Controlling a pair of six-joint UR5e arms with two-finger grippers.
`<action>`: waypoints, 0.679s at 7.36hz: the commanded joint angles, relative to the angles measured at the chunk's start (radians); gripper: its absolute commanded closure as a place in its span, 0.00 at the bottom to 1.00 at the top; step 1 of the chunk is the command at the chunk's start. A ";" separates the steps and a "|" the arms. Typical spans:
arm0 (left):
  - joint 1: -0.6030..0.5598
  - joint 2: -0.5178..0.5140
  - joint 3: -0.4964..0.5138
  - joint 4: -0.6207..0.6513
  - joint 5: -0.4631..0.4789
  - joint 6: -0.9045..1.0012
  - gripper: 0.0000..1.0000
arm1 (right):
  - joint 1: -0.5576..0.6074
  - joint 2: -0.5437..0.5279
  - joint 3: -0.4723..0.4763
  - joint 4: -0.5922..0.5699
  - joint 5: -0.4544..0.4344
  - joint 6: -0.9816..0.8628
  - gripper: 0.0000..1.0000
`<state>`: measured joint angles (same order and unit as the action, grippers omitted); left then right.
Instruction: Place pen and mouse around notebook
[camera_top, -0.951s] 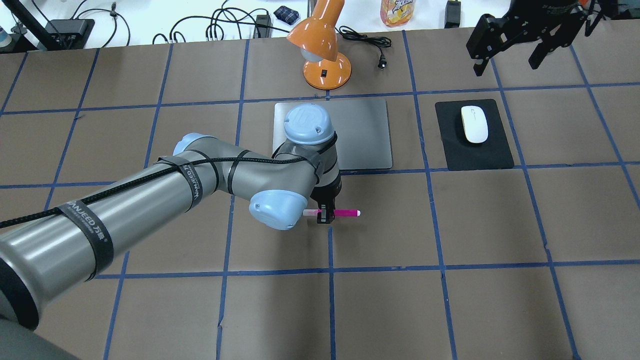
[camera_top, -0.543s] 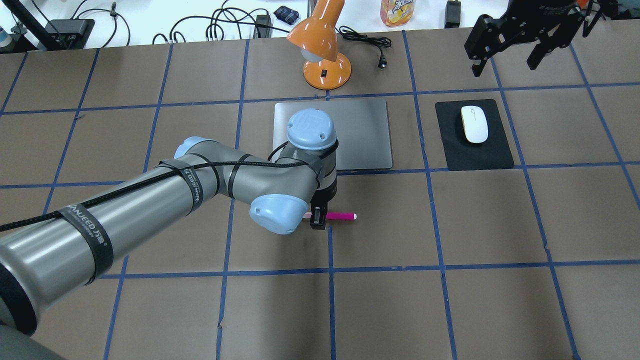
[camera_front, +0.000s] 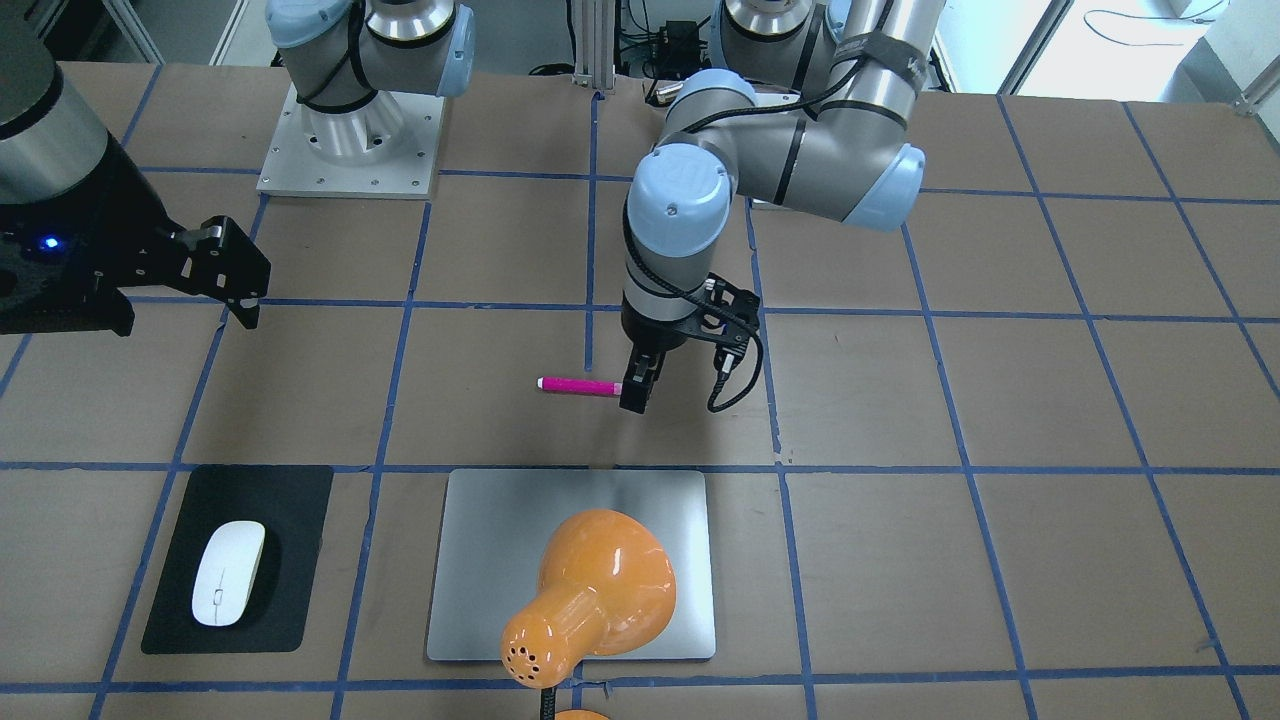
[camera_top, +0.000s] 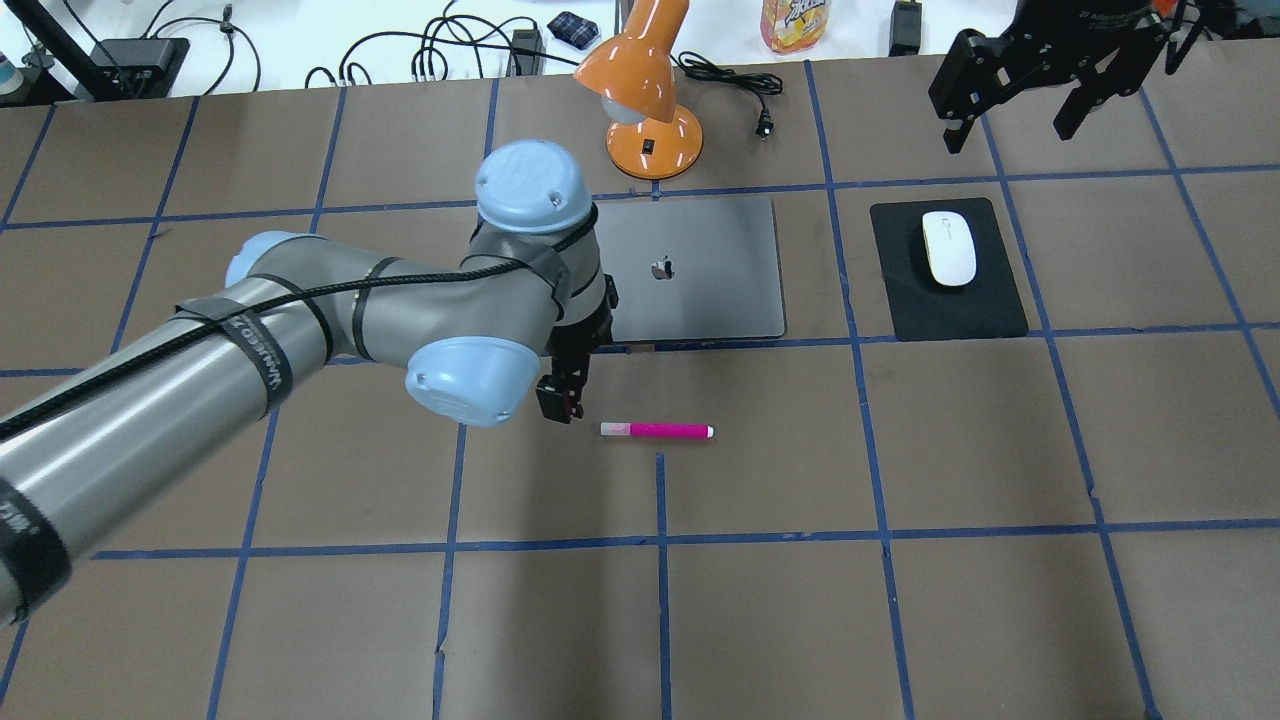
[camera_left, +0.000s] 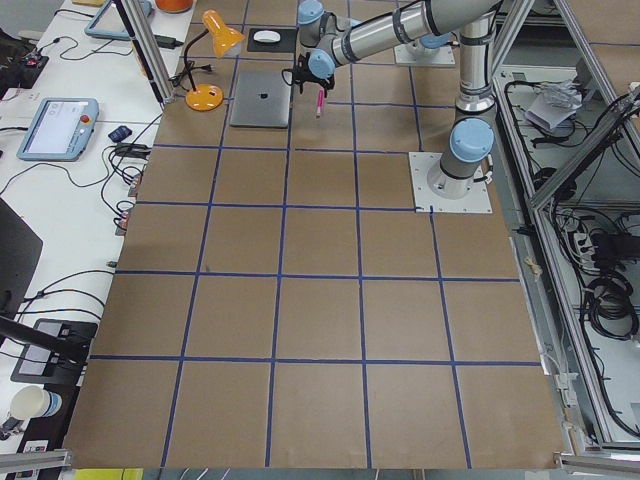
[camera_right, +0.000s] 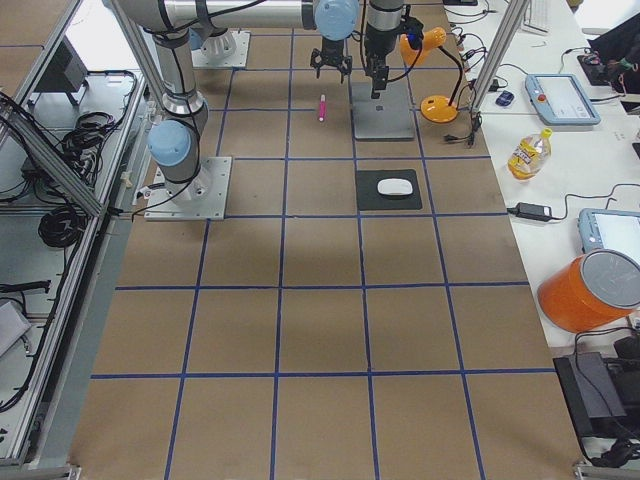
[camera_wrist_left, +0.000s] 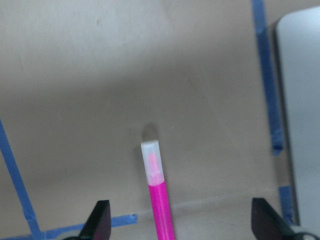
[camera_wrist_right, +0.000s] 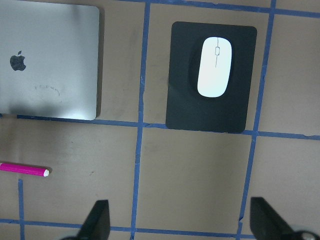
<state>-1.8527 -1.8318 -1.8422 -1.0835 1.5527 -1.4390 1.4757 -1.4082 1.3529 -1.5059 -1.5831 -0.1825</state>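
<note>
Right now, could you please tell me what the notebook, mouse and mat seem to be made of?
Notebook: likely metal, perhaps aluminium; silver-grey with a soft, even sheen.
Mouse: probably hard plastic; white, smooth, glossy shell.
Mat: looks like fabric or rubber; matte black, no glare.

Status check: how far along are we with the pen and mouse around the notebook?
Looks done: the pen lies flat on the table on the robot's side of the notebook, apart from it. The mouse sits on the black mat to the notebook's right. In hand: nothing; the left gripper is open beside the pen, and the right gripper hangs open beyond the mat. Left: probably only pulling the arms clear.
</note>
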 joint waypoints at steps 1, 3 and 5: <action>0.174 0.122 0.004 -0.149 0.062 0.491 0.00 | 0.000 0.000 0.000 -0.001 0.000 0.000 0.00; 0.239 0.205 0.008 -0.180 0.061 0.746 0.00 | 0.000 0.000 0.000 -0.001 0.000 0.000 0.00; 0.262 0.223 0.068 -0.215 0.060 0.839 0.00 | 0.000 0.000 0.000 0.000 0.000 0.000 0.00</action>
<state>-1.6104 -1.6219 -1.8113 -1.2704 1.6134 -0.6670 1.4757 -1.4075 1.3529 -1.5057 -1.5831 -0.1826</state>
